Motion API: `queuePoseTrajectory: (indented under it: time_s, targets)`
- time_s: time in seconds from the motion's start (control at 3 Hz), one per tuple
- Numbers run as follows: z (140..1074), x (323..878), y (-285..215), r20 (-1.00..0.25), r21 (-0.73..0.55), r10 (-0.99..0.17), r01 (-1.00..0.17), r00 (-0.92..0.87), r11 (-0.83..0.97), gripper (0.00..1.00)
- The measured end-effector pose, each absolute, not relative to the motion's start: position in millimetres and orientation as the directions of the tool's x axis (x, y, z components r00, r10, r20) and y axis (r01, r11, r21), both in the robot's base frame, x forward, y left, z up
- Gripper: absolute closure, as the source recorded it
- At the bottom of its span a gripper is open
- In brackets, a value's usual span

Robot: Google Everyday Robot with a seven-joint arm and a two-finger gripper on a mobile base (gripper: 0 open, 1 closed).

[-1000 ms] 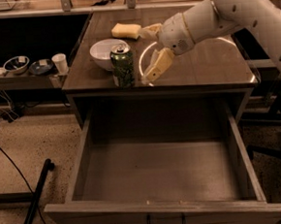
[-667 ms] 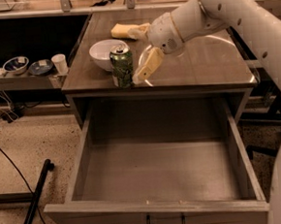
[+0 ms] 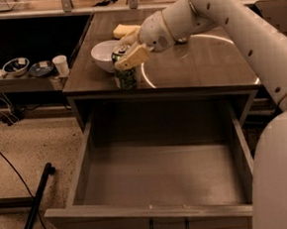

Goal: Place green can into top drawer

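Gaping open nearest the camera, the top drawer (image 3: pixel 141 217) shows a flat grey wooden front, a black metal handle (image 3: pixel 169 228) and deep plank walls. Above it, on the smooth dark table (image 3: pixel 204 67), the green can (image 3: pixel 126 79) stands upright at the front left edge. The rounded white arm (image 3: pixel 235 24) slants down from the right, its tan gripper (image 3: pixel 127 54) at the can's top; whether it is clamped on the can cannot be told. A white bowl (image 3: pixel 100 52) sits just behind.

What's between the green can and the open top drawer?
Camera view: only a bare strip of tabletop up to its front edge. The gripper is at the top of the green can.
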State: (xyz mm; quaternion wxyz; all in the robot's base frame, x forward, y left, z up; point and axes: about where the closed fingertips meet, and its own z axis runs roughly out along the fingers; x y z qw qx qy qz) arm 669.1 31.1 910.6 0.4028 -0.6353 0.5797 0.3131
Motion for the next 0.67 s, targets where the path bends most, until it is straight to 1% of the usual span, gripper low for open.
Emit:
queuePoseTrajectory:
  time_s: [0.33, 0.67]
  targets:
    - [907.9, 672.3, 32.8, -0.867, -0.116, -0.491, -0.993, 0.089, 0.024, 0.73]
    - [922.5, 658.1, 17.1, -0.883, -0.120, -0.461, -0.992, 0.091, 0.034, 0.96]
